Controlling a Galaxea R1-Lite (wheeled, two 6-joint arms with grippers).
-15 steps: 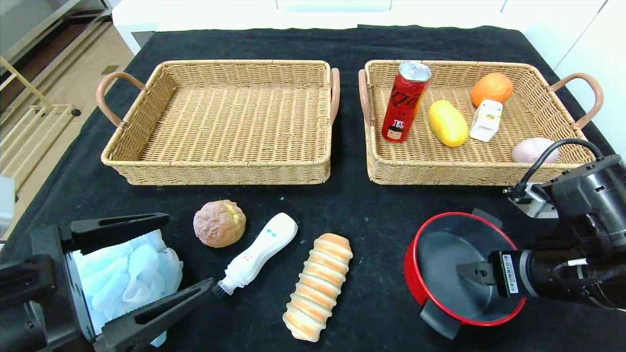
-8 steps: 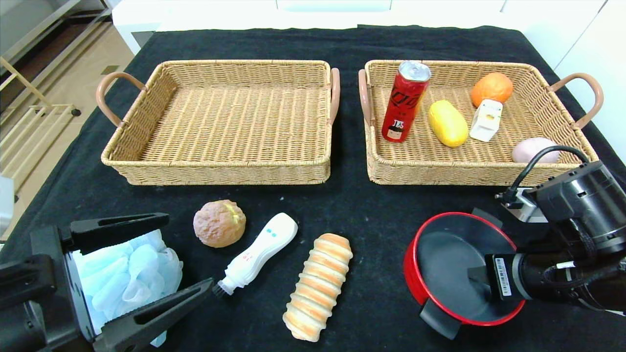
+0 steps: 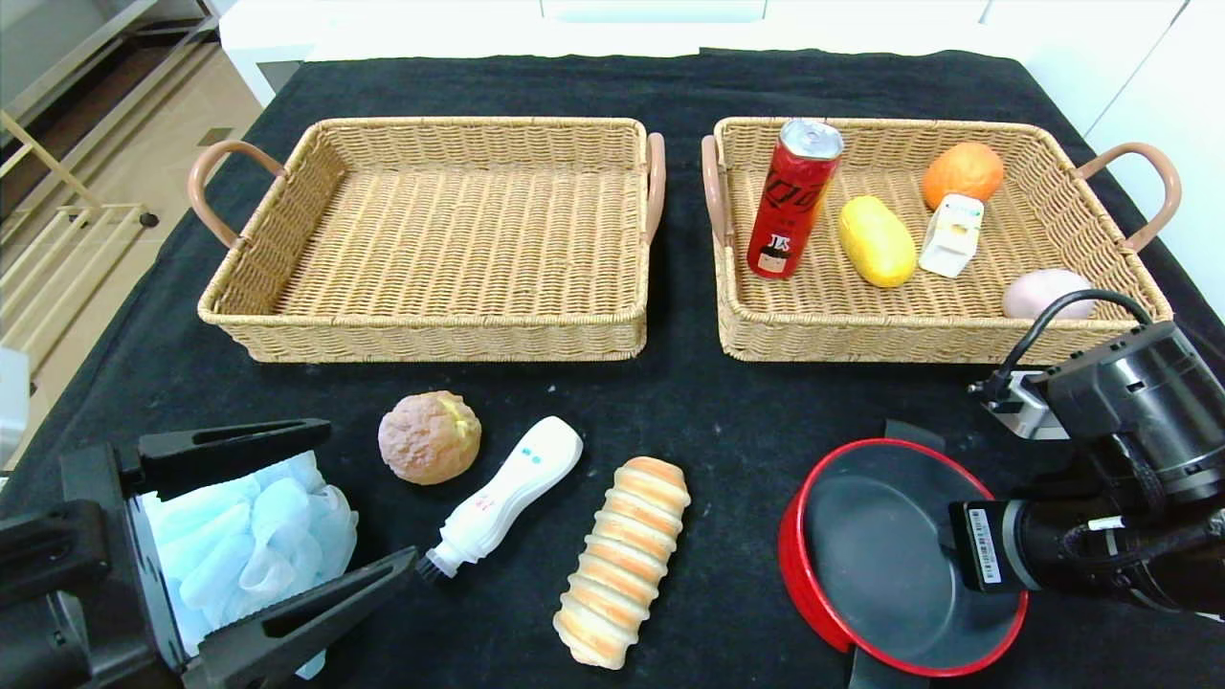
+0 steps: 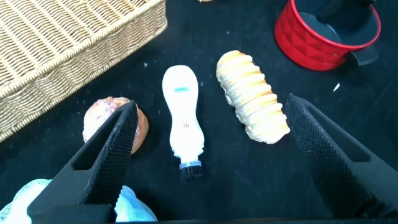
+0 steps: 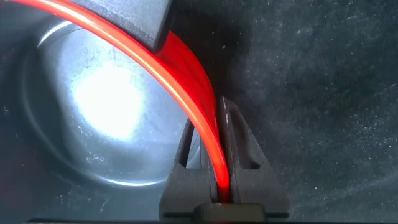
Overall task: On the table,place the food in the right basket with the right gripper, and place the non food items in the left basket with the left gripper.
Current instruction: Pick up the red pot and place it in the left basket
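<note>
Right gripper (image 3: 957, 550) clamped on the rim of the round red pot with dark grey interior (image 3: 885, 560).

The pot sits before the right wicker basket (image 3: 732, 316), mouth upward, slightly tilted. Left gripper (image 3: 278, 536) gapes above the pale blue mesh sponge (image 3: 239, 536).

A black-clothed table (image 3: 689, 402) carries two wicker baskets (image 3: 431, 239) (image 3: 938, 316), a round bun (image 3: 429, 436), white brush (image 3: 502, 498), ridged bread roll (image 3: 622, 560), blue sponge (image 3: 249, 536) and red pot (image 3: 890, 560).
</note>
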